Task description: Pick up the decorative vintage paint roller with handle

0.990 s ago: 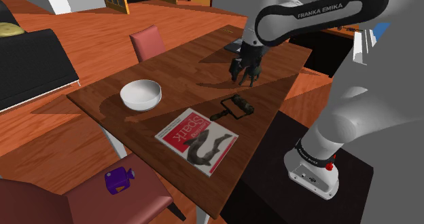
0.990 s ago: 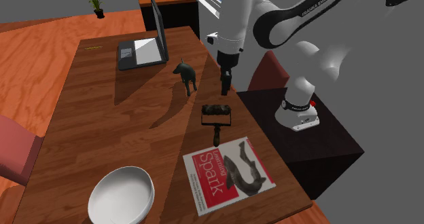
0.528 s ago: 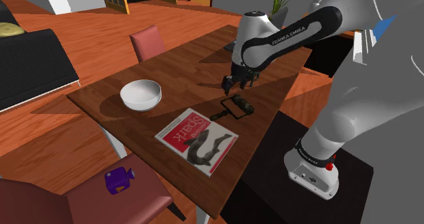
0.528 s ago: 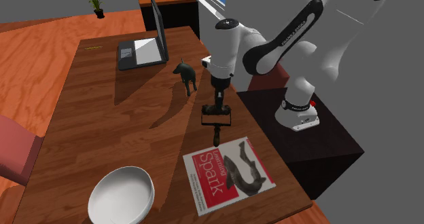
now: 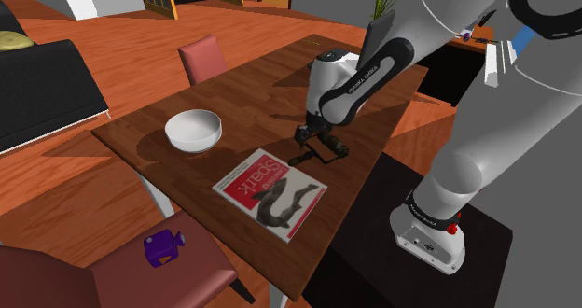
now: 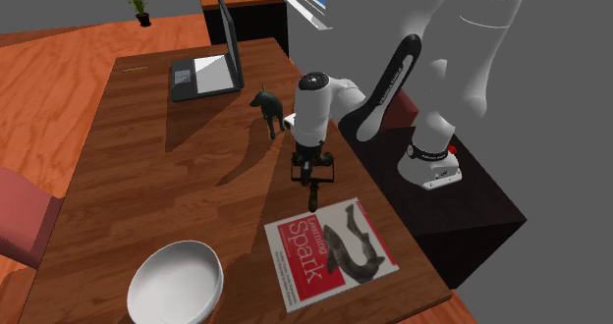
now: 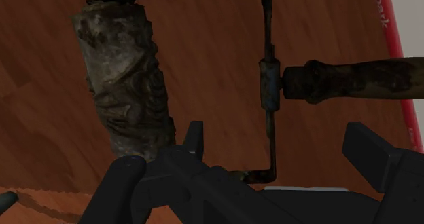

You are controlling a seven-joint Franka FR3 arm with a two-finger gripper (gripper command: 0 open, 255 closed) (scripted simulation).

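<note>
Straddling one paint roller (image 7: 122, 87), one claw (image 7: 278, 138)

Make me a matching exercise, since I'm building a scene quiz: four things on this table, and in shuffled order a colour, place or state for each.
Things:
1. paint roller
2. bowl
3. laptop
4. magazine

Descriptions:
A. lid open
B. plain white
C. red-and-white cover, lying flat
D. directly beneath the open gripper

Pairs: 1-D, 2-B, 3-A, 4-C.
</note>
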